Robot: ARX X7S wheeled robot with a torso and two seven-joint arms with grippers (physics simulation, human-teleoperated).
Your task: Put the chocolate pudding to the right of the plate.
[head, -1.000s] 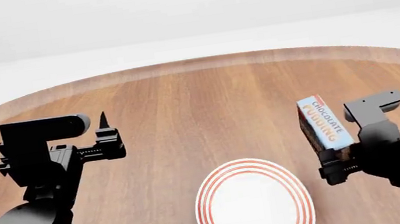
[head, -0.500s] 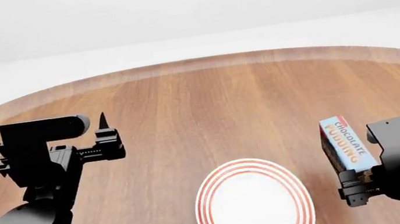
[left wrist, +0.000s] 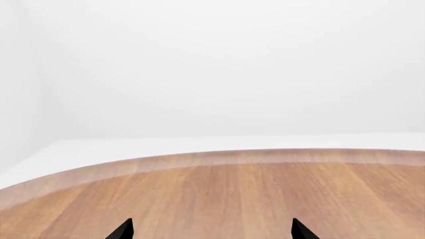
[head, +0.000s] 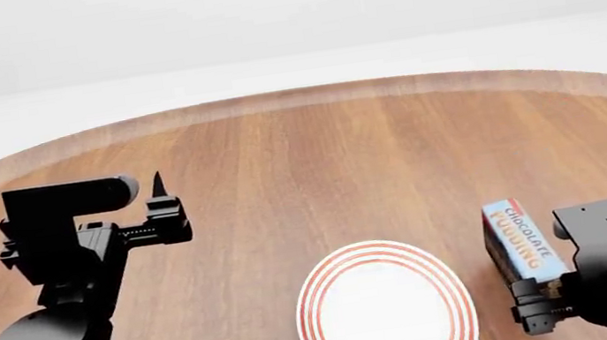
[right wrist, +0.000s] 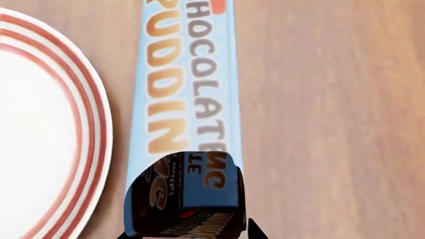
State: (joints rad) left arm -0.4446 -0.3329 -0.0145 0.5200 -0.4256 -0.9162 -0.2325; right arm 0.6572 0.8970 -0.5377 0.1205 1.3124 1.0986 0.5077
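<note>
The chocolate pudding (head: 517, 238) is a carton with a light blue top and brown lettering, its dark brown end nearest my wrist. It sits just right of the plate (head: 385, 308), a round white plate with red-brown rings. My right gripper (head: 532, 277) is shut on the carton's near end. In the right wrist view the chocolate pudding (right wrist: 186, 89) runs alongside the plate (right wrist: 47, 129) with a narrow strip of wood between them. There my right gripper (right wrist: 189, 234) clamps its dark end. I cannot tell whether the carton rests on the table. My left gripper (head: 166, 209) hangs open far to the left, holding nothing.
The round wooden table (head: 315, 159) carries only the plate and the carton in these views, and its far edge curves against a white floor and wall. In the left wrist view my left gripper (left wrist: 211, 230) looks over bare table (left wrist: 232, 194).
My right gripper has carried the chocolate pudding down and toward me, from beyond the plate's right side to close beside its rim. The left arm has not moved.
</note>
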